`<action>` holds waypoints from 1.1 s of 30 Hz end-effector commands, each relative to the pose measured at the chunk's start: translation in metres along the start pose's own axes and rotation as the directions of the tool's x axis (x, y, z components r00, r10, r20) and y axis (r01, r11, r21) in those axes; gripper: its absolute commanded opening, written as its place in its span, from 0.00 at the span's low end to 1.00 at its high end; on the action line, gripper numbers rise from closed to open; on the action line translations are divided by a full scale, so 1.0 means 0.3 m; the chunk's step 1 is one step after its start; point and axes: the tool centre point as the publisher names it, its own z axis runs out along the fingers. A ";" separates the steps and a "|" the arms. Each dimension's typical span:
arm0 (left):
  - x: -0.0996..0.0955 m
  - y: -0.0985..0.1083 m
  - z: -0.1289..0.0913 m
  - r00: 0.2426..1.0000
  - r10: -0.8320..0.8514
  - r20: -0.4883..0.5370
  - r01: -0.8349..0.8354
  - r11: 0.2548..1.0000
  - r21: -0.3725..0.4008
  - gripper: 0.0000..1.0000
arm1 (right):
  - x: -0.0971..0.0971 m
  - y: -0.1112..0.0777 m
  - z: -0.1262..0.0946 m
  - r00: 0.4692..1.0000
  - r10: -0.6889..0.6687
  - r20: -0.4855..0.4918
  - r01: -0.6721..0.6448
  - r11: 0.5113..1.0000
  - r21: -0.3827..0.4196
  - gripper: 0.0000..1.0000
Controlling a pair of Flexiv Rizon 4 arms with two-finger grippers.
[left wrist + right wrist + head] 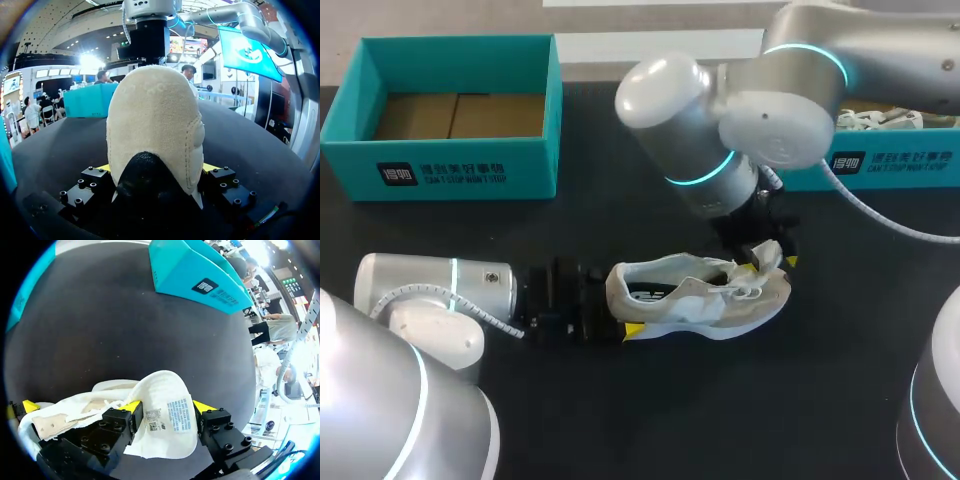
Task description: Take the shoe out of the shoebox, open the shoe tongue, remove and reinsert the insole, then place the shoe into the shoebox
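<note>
A beige and white shoe point(700, 295) stands upright in the middle of the black table. My left gripper point(620, 308) comes in from the left and is shut on the shoe's heel point(155, 125), a yellow tip pressed on each side. My right gripper point(770, 258) hangs over the shoe's front. Its fingers stand apart with the raised white tongue point(167, 412) loose between them. An empty teal shoebox point(470, 170) stands at the back left.
A second teal box point(890, 165) with white contents sits at the back right, behind my right arm. Bare black tabletop point(720, 420) stretches in front of the shoe and between the two boxes.
</note>
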 end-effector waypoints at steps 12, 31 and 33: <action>0.000 0.003 0.000 1.000 0.001 0.000 -0.001 1.000 -0.003 0.00 | -0.062 -0.035 0.079 0.996 0.090 -0.013 -0.089 0.994 0.055 0.85; 0.000 0.003 0.000 1.000 0.001 0.000 -0.001 1.000 -0.003 0.00 | 0.010 0.114 -0.294 0.903 -0.363 -0.229 0.298 0.915 -0.273 1.00; 0.000 0.003 0.000 1.000 0.001 0.000 -0.001 1.000 -0.003 0.00 | 0.027 0.119 -0.330 0.867 -0.435 -0.245 0.356 0.882 -0.308 1.00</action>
